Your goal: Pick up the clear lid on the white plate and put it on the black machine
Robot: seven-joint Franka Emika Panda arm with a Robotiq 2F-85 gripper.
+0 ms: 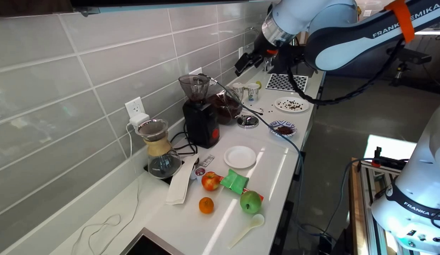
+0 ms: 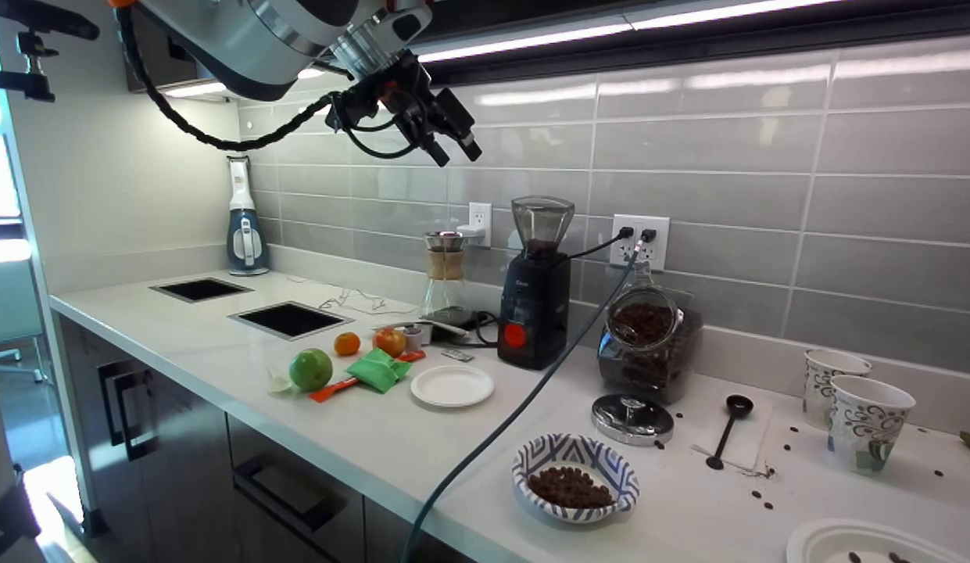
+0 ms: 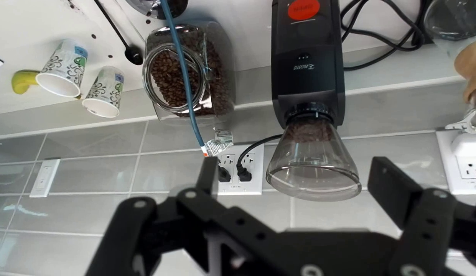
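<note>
1 spread claw [image 2: 458, 155] hangs higher than the black machine [image 2: 535, 309]

My gripper [image 2: 459, 156] hangs higher than the grinder [image 2: 535, 313]. In an exterior view I find the carafe [image 2: 445, 266] left of the grinder and the bean jar [image 2: 672, 367] just right. Before it, to the left, lies the plate [image 2: 452, 387]; farther before it, slightly right, the bowl [image 2: 578, 450]. The cups [image 2: 871, 426] stand well right.
</note>
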